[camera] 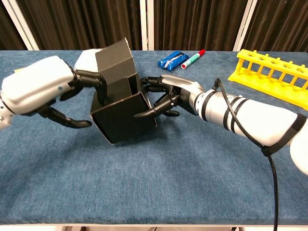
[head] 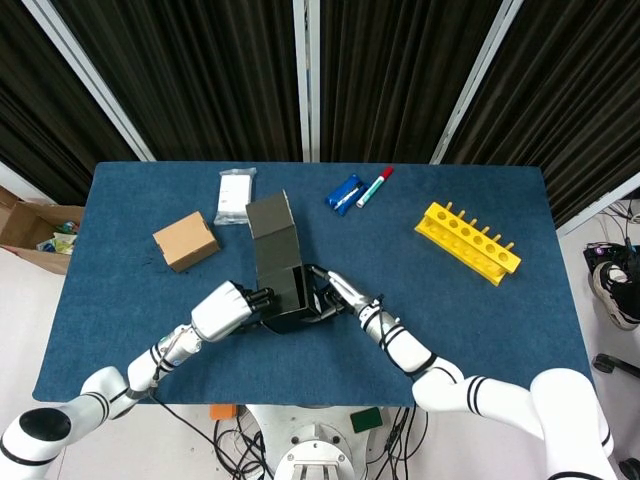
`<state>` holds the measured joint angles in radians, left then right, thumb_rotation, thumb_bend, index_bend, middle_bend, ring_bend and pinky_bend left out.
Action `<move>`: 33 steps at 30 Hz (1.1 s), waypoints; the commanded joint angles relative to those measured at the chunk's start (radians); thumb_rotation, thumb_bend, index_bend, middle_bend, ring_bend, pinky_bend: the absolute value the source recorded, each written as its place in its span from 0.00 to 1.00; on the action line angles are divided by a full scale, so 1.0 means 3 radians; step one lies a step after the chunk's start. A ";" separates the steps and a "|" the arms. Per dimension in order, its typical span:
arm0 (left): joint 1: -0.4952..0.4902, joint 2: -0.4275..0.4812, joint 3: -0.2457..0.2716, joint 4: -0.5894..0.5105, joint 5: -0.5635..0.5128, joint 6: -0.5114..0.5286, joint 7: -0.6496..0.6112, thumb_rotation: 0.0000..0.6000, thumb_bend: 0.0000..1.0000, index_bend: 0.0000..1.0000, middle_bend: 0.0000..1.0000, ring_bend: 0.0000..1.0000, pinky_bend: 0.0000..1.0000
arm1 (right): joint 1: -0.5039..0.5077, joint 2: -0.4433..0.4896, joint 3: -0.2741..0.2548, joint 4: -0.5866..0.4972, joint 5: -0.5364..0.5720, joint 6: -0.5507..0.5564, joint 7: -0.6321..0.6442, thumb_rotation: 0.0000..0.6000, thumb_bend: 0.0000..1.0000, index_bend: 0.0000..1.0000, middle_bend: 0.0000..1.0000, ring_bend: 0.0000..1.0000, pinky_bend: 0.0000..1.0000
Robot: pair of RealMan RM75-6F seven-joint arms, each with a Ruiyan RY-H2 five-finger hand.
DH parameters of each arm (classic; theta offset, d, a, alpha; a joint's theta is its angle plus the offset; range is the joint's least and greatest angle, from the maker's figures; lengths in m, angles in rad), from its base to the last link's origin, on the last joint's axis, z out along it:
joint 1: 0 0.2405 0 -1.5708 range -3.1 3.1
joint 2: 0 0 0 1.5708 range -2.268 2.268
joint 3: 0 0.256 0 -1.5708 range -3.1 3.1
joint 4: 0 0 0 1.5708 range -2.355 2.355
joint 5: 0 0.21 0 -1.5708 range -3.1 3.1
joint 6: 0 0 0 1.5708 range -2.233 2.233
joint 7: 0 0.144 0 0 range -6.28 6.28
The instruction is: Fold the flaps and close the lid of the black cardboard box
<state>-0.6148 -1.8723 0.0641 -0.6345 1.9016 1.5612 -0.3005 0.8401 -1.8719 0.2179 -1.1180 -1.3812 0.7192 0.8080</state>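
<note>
The black cardboard box (head: 283,292) (camera: 123,123) is tilted, its lower corner at or just above the blue table. Its long lid (head: 271,215) (camera: 114,58) stands open, pointing up and away from me. My left hand (head: 226,311) (camera: 40,91) grips the box's left side, with fingers over the top edge and the thumb below. On the other side my right hand (head: 338,298) (camera: 169,96) holds it, thumb on the front face and fingers against its right side. The box's inside is hidden.
A brown cardboard box (head: 186,241) sits left of the black one, with a white packet (head: 235,194) behind it. A blue packet (head: 345,192) (camera: 173,60) and a red-capped marker (head: 374,186) (camera: 193,58) lie at the back. A yellow tube rack (head: 468,242) (camera: 269,72) stands at the right.
</note>
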 commanded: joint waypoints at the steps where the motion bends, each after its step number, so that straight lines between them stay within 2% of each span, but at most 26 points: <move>1: -0.0007 -0.0134 0.0064 0.0191 -0.0008 0.0019 -0.0067 1.00 0.12 0.48 0.42 0.81 0.97 | -0.0001 -0.0108 -0.0131 0.0251 -0.0219 0.0129 0.0216 1.00 0.16 0.42 0.39 0.85 1.00; 5: -0.0049 -0.0184 0.0079 0.0259 -0.0027 0.0043 -0.0123 1.00 0.12 0.46 0.41 0.81 0.97 | -0.0032 -0.0129 -0.0249 0.0430 -0.0386 0.0295 0.0365 1.00 0.18 0.42 0.38 0.84 1.00; 14: -0.0182 -0.0127 0.0165 0.0146 -0.0024 -0.0129 0.0013 1.00 0.12 0.42 0.40 0.81 0.97 | -0.0070 -0.0171 -0.0453 0.0709 -0.0580 0.0510 0.0269 1.00 0.18 0.42 0.35 0.83 1.00; 26: -0.0338 0.0064 0.0261 -0.0258 -0.0049 -0.0568 0.0438 1.00 0.12 0.41 0.39 0.81 0.97 | -0.0071 -0.0206 -0.0523 0.0777 -0.0598 0.0571 0.0315 1.00 0.18 0.42 0.35 0.83 1.00; 30: -0.0390 0.0112 0.0275 -0.0316 -0.0025 -0.0625 0.0604 1.00 0.14 0.48 0.41 0.81 0.97 | -0.0071 -0.0218 -0.0529 0.0792 -0.0595 0.0587 0.0328 1.00 0.18 0.42 0.35 0.83 1.00; 33: -0.0401 0.0124 0.0268 -0.0331 -0.0029 -0.0603 0.0626 1.00 0.17 0.60 0.50 0.81 0.97 | -0.0071 -0.0219 -0.0526 0.0791 -0.0585 0.0598 0.0350 1.00 0.18 0.42 0.35 0.83 1.00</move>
<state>-0.7331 -1.8366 0.1447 -0.7327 1.8928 1.3772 -0.1115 0.8187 -1.9377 0.0602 -0.8806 -1.5571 0.8987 0.9128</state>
